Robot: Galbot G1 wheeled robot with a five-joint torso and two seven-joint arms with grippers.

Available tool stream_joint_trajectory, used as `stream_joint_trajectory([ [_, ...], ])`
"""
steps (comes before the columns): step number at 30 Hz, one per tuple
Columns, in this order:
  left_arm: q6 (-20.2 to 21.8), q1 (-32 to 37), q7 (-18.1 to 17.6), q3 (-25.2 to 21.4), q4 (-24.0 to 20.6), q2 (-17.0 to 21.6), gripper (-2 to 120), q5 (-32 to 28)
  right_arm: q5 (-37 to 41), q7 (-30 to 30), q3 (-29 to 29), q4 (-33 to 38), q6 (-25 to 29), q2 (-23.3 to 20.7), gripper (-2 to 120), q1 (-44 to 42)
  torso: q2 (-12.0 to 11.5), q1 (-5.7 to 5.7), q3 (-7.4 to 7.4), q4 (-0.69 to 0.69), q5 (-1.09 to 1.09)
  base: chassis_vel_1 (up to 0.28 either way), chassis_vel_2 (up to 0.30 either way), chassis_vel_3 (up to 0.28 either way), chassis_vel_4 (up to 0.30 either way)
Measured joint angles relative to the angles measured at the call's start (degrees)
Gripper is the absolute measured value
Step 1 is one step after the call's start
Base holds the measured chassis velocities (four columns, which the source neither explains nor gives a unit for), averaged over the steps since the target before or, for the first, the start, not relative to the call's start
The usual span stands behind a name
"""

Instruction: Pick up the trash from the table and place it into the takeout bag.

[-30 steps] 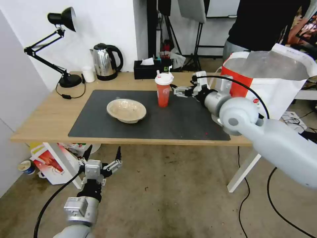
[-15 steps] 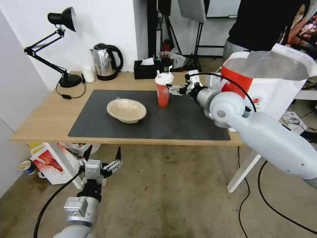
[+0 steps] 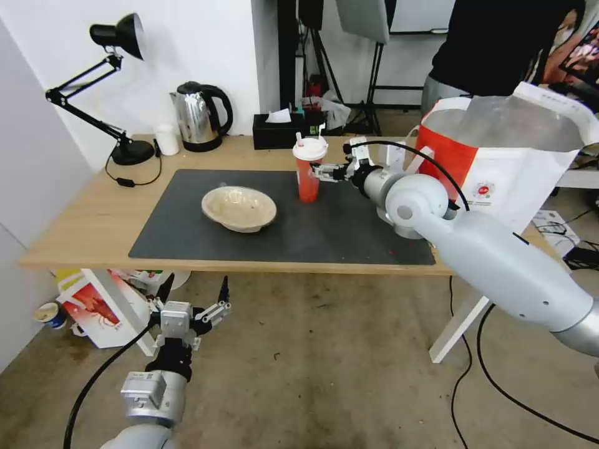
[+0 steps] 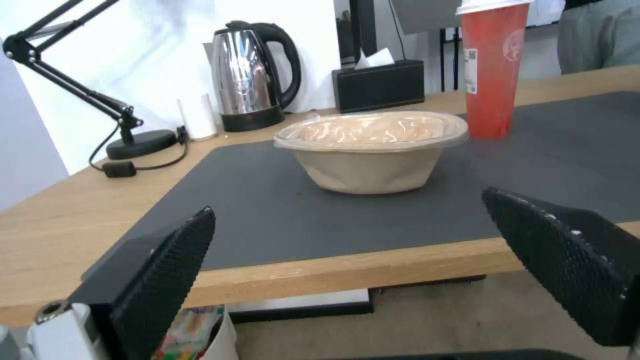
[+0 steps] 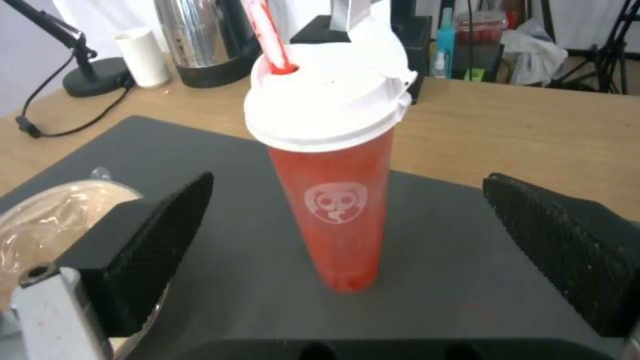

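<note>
We note the right gripper has advanced since a second ago and now reaches the red drink cup, jaws spread wide on either side without contact. The cup stands upright on the dark mat. The left gripper is held open in front of the table edge.

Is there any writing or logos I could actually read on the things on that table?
No readable words anywhere.
Red drink cup: a white panda-face logo, no text; a small printed label on its side, too blurred to read.
Takeout bag: a small round red logo, too small to read.
Kettle and tissue box: no legible markings.
</note>
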Motion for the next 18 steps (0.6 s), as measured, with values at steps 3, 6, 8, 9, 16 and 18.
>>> stream_joint_trajectory([
  [3, 0.0, 0.0, 0.0, 0.0, 0.0, 0.0, 100, 0.0, -1.1, -0.3, -0.3, -1.8, 0.0, 0.9, 100, 0.3, 0.0, 0.0, 0.0, 0.0, -0.01, 0.0, 0.0, 0.0, 0.0],
  [6, 0.0, 0.0, 0.0, 0.0, 0.0, 0.0, 100, 0.0, -1.3, -0.8, -0.7, -3.0, 0.1, 1.5, 100, 0.6, 0.0, 0.0, 0.0, -0.01, -0.01, 0.0, 0.0, 0.0, 0.0],
  [8, 0.0, 0.0, 0.0, 0.0, 0.0, 0.0, 100, 0.0, -1.4, -1.0, -0.8, -3.6, 0.1, 1.8, 100, 0.7, 0.0, 0.0, 0.0, 0.0, -0.01, 0.0, 0.0, 0.0, 0.0],
  [9, 0.0, 0.0, 0.0, 0.0, 0.0, 0.0, 100, 0.0, -1.7, -1.2, -0.8, -4.2, 0.2, 2.2, 100, 0.8, 0.0, 0.0, 0.0, 0.0, -0.01, 0.0, 0.0, 0.0, 0.0],
  [16, 0.0, 0.0, 0.0, 0.0, 0.0, 0.0, 100, 0.0, -2.2, -2.7, -1.1, -7.0, 0.3, 3.9, 100, 1.2, 0.0, 0.0, 0.0, 0.0, -0.01, 0.0, 0.0, 0.0, 0.0],
  [18, 0.0, 0.0, 0.0, 0.0, 0.0, 0.0, 100, 0.0, -2.3, -2.9, -1.1, -7.7, 0.3, 4.5, 100, 1.3, 0.0, 0.0, 0.0, 0.0, 0.0, 0.0, 0.0, 0.0, 0.0],
])
